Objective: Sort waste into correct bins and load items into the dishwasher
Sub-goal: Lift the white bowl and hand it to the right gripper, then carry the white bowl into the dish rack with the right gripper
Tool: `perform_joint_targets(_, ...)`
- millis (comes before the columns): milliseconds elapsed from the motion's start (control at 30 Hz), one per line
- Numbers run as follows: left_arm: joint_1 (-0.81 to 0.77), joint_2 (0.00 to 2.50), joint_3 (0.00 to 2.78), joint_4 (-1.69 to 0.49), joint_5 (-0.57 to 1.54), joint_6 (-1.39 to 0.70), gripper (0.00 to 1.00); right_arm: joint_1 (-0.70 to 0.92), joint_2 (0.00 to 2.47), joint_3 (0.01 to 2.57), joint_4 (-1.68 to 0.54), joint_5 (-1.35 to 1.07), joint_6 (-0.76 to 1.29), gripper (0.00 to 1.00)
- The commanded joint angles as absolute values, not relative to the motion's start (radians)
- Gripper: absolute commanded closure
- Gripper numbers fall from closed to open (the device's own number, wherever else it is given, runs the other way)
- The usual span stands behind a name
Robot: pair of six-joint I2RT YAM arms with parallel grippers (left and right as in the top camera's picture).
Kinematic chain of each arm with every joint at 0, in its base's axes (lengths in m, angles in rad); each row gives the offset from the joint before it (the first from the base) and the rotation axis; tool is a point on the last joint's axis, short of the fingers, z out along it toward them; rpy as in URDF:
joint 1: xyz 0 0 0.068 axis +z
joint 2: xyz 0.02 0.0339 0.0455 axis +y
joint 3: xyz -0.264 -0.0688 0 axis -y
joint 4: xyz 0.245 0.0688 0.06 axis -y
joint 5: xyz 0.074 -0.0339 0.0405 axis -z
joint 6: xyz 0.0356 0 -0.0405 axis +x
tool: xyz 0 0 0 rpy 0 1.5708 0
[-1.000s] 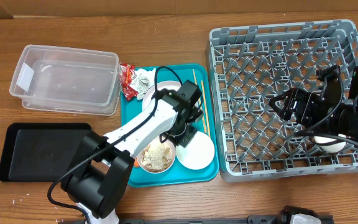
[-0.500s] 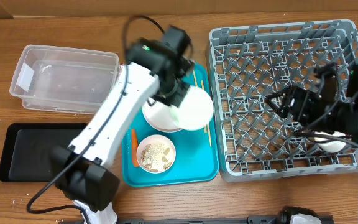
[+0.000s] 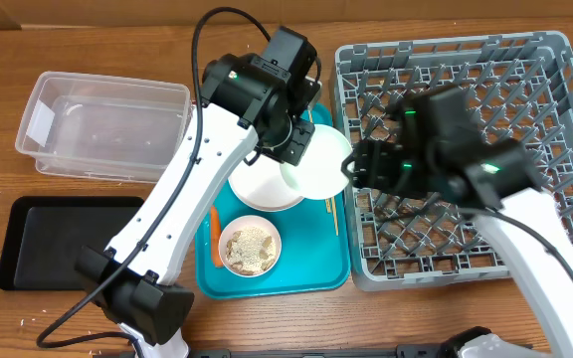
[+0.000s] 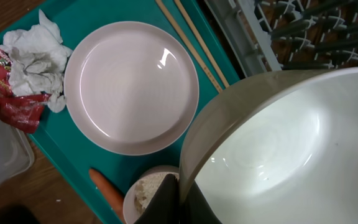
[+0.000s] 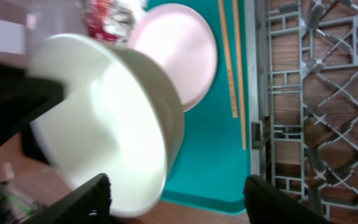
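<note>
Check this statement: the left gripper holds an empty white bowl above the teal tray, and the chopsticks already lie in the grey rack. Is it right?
One detail is wrong. The left gripper does hold the empty white bowl above the teal tray, but the chopsticks lie on that tray beside the plate, not in the grey rack. The left wrist view shows it.

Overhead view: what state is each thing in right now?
white bowl, lifted, tilted, gripped at its rim.
left tool, shut on the white bowl.
right tool, open, close to the white bowl.
plate, empty, flat on the teal tray.
small bowl, holding food scraps.
clear tub, empty.
black tray, empty.
chopsticks, lying on the teal tray.
</note>
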State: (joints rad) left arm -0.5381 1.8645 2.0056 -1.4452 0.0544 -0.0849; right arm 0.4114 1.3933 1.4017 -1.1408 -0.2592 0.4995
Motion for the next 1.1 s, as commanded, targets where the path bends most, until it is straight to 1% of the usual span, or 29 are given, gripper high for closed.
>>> perform_joint_targets(0, -0.546, 1.832, 2.032, -1.452, 0.027, -0.120, 0.96, 0.439, 1.451, 1.422, -1.120, -0.124, 0.577, 0.40)
perform_joint_targets(67, -0.550, 1.832, 2.032, -1.459, 0.027, -0.121, 0.96, 0.439, 1.486, 1.422, -1.107, -0.124, 0.577, 0.56)
perform_joint_targets(133, -0.552, 1.831, 2.032, -1.465, 0.027, -0.128, 0.96, 0.439, 1.514, 1.421, -1.098, -0.124, 0.577, 0.69)
perform_joint_targets(200, -0.552, 1.829, 2.032, -1.468, 0.038, -0.129, 0.96, 0.439, 1.529, 1.421, -1.084, -0.124, 0.577, 0.89)
perform_joint_targets(233, -0.552, 1.827, 2.032, -1.467, 0.048, -0.129, 0.96, 0.439, 1.530, 1.421, -1.075, -0.124, 0.577, 0.96)
perform_joint_targets(300, -0.552, 1.823, 2.032, -1.464, 0.057, -0.137, 0.96, 0.439, 1.527, 1.422, -1.060, -0.117, 0.577, 0.96)
perform_joint_targets(333, -0.552, 1.821, 2.032, -1.462, 0.057, -0.139, 0.91, 0.439, 1.523, 1.422, -1.056, -0.103, 0.577, 0.96)
perform_joint_targets(367, -0.552, 1.821, 2.033, -1.462, 0.056, -0.139, 0.69, 0.439, 1.517, 1.422, -1.056, -0.073, 0.577, 0.96)
perform_joint_targets(400, -0.552, 1.821, 2.035, -1.463, 0.055, -0.139, 0.41, 0.438, 1.509, 1.422, -1.060, -0.026, 0.577, 0.96)
perform_joint_targets(433, -0.550, 1.821, 2.039, -1.465, 0.051, -0.138, 0.21, 0.437, 1.502, 1.422, -1.068, 0.023, 0.577, 0.96)
perform_joint_targets(500, -0.541, 1.821, 2.054, -1.475, 0.035, -0.139, 0.09, 0.435, 1.481, 1.423, -1.094, 0.156, 0.577, 0.96)
perform_joint_targets(533, -0.532, 1.821, 2.070, -1.486, 0.025, -0.139, 0.06, 0.434, 1.469, 1.423, -1.112, 0.247, 0.577, 0.96)
perform_joint_targets(633, -0.503, 1.821, 2.127, -1.514, 0.019, -0.139, 0.04, 0.424, 1.441, 1.423, -1.155, 0.508, 0.577, 0.96)
perform_joint_targets(700, -0.480, 1.821, 2.173, -1.531, 0.019, -0.147, 0.02, 0.418, 1.438, 1.423, -1.176, 0.725, 0.577, 0.96)
perform_joint_targets(833, -0.445, 1.821, 2.257, -1.547, 0.020, -0.148, 0.00, 0.414, 1.452, 1.422, -1.184, 1.034, 0.577, 0.96)
perform_joint_targets(933, -0.437, 1.821, 2.294, -1.560, 0.019, -0.150, 0.00, 0.407, 1.487, 1.422, -1.173, 1.216, 0.577, 0.96)
perform_joint_targets(1067, -0.437, 1.821, 2.302, -1.583, 0.019, -0.150, 0.00, 0.358, 1.566, 1.422, -1.113, 1.349, 0.549, 0.96)
